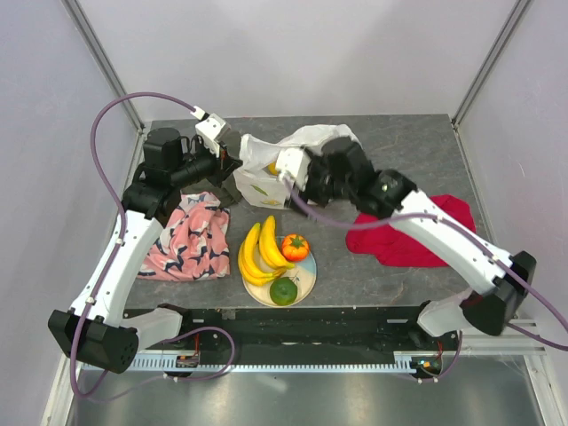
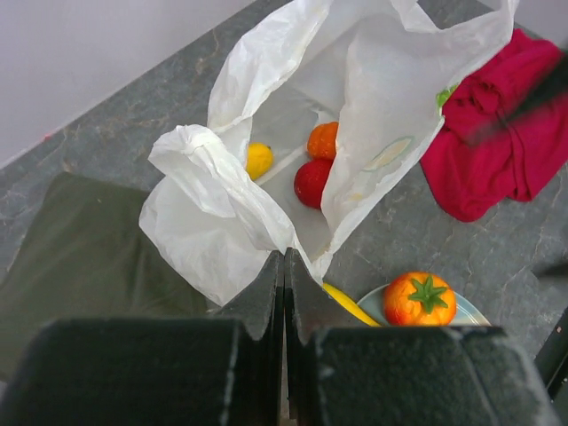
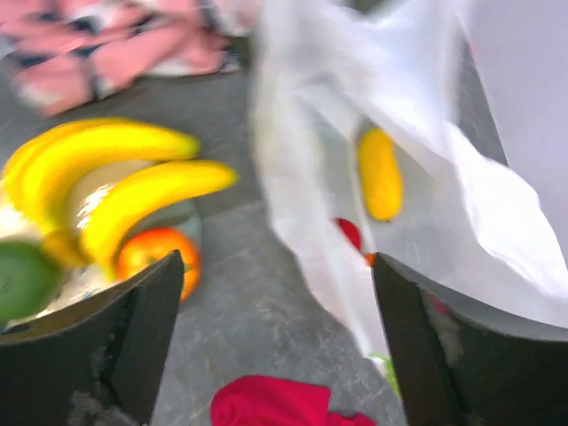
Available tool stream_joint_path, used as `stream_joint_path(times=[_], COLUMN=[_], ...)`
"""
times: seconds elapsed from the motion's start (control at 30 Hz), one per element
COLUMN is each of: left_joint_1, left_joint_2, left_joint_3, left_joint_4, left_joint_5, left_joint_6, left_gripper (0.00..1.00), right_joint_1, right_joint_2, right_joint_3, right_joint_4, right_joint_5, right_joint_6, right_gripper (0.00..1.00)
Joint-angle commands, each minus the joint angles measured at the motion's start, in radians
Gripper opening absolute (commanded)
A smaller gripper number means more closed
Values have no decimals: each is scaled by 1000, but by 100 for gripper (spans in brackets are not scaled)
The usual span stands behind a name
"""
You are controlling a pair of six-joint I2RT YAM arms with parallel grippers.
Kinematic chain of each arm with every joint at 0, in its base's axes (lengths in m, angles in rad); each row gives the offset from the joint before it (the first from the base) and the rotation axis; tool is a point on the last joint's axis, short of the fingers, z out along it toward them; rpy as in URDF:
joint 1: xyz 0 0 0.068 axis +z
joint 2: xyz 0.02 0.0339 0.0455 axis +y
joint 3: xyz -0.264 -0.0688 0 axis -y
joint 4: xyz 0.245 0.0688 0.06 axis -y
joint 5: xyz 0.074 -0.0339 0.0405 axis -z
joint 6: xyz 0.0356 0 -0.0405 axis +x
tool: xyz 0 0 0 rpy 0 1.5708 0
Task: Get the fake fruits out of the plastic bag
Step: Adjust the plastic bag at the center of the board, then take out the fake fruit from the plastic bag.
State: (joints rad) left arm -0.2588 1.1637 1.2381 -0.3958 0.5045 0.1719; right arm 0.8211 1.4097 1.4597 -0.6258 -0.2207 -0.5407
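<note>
The white plastic bag lies at the back middle of the table with its mouth held open. My left gripper is shut on the bag's near edge and lifts it. Inside I see a small yellow fruit, an orange one and a red apple. My right gripper hangs open just in front of the bag's mouth, with nothing between its fingers. In the blurred right wrist view a yellow fruit and a red one show through the bag. Bananas, an orange fruit and a green one rest on the plate.
A pink patterned cloth lies left of the plate. A red cloth lies to its right, under my right arm. A dark olive patch shows beside the bag. Grey walls and frame posts ring the table.
</note>
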Motion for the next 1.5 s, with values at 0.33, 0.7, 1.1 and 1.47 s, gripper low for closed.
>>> stream_joint_path(times=[0.33,0.7,1.1,1.47], left_joint_1=[-8,-20,-28,-30], left_joint_2=[-9,-24,65,85], left_joint_3=[-48,-178,-102,-75], left_joint_4=[-101,-109,-57,-52], left_joint_5=[3,-108,-70,-50], left_joint_6=[69,138,141,140], left_gripper=[2,2,2,2], right_joint_1=[-307,-275,-306,-310], right_joint_2=[410,382,814,948], right_joint_3=[64,69,497,626], right_joint_4=[144,124,113,153], right_joint_5=[-155,-103,-3,69], right_joint_6=[108,28,-56,-59], right_gripper=[38,54,63,83])
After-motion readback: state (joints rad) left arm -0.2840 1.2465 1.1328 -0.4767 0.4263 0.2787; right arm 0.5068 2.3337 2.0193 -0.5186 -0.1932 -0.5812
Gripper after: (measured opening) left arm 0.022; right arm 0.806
